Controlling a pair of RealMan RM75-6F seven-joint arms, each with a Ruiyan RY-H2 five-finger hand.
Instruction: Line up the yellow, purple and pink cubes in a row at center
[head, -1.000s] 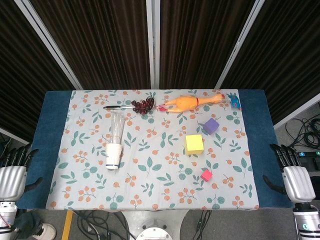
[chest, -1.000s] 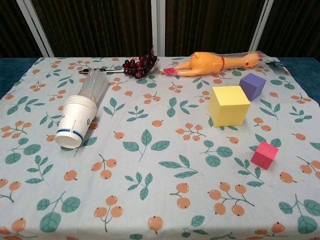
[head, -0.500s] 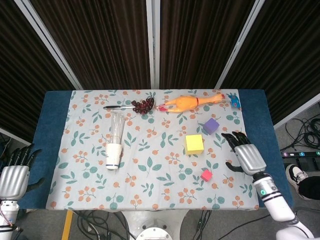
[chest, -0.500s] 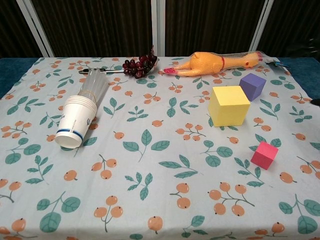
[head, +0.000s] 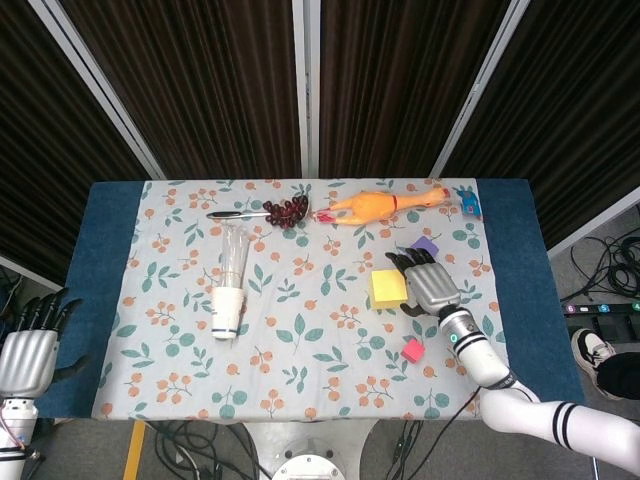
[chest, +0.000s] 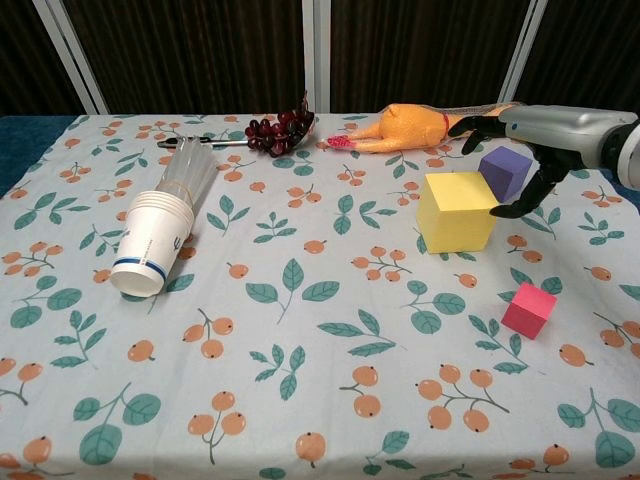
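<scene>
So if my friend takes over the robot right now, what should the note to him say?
Right hand: open, fingers spread, above the table between the yellow cube and the purple cube, holding nothing.
Left hand: open, off the table's left edge, holding nothing.
Pink cube: alone, nearer the front edge, right of center.
Done: nothing. All three cubes sit right of center, not in a row.
Left: grab each cube and set them in a row at center. The yellow one is probably first, since the right hand is closest to it.
</scene>
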